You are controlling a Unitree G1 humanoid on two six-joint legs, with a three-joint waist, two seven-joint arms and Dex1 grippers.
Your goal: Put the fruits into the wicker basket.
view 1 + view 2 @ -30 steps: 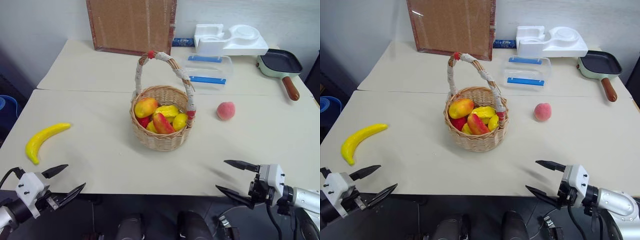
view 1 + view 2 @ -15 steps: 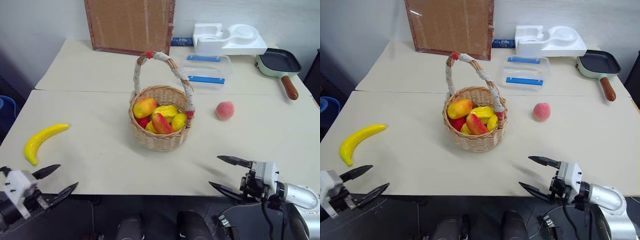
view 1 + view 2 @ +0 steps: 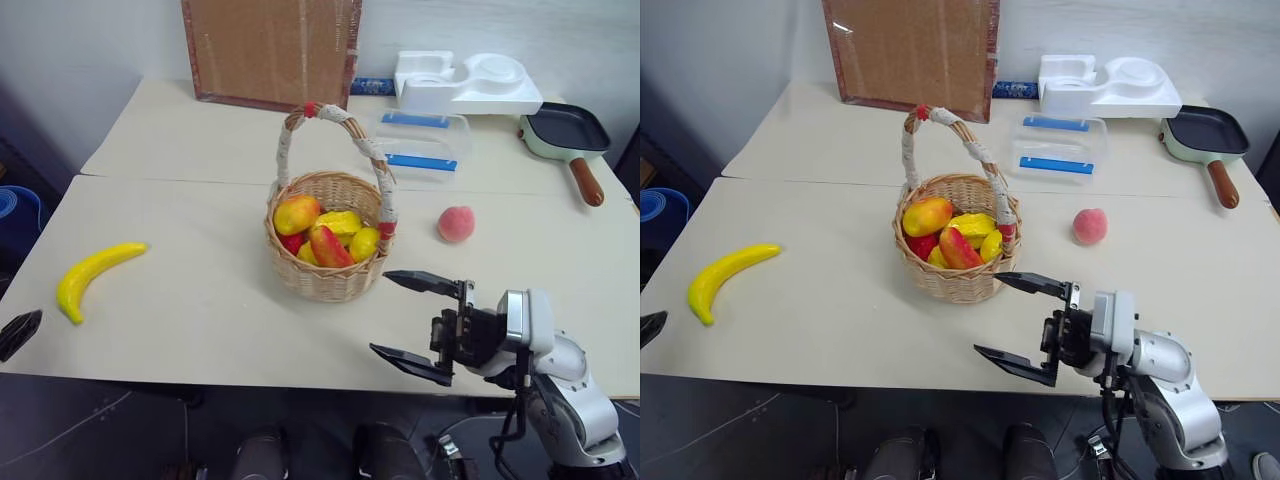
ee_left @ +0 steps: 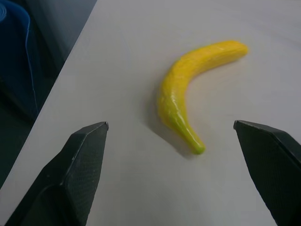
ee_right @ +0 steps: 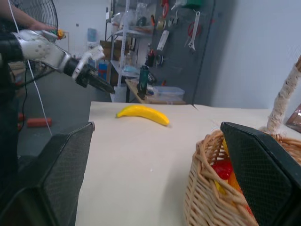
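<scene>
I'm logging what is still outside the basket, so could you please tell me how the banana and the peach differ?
The banana is long, curved and bright yellow; the peach is small, round and pink-red. The banana lies far out near the table's left edge, well away from the basket, while the peach sits close by on the basket's right. Both rest bare on the table, untouched and not yet in the basket.
</scene>
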